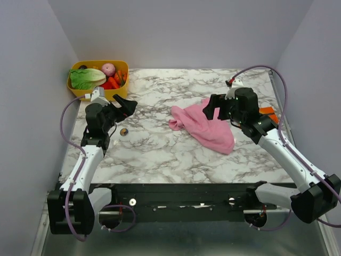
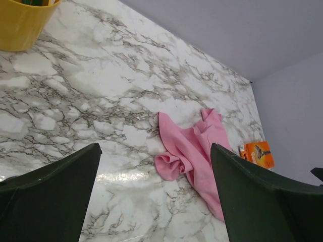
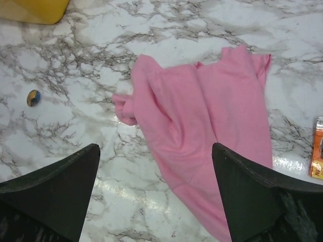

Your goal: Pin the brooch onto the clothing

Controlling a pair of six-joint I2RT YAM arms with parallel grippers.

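The pink T-shirt (image 1: 205, 127) lies crumpled on the marble table, right of centre; it also shows in the left wrist view (image 2: 194, 151) and in the right wrist view (image 3: 207, 126). The brooch (image 1: 123, 132), a tiny brownish-gold disc, lies on the table left of centre; it also shows in the right wrist view (image 3: 33, 98). My left gripper (image 1: 127, 105) is open and empty, high above the table, behind the brooch. My right gripper (image 1: 211, 108) is open and empty, above the shirt's far right part.
A yellow basket (image 1: 80, 90) with lettuce, carrots and an onion stands at the back left corner. An orange packet (image 1: 269, 113) lies at the right edge behind my right arm, also in the left wrist view (image 2: 258, 154). Walls close in the table.
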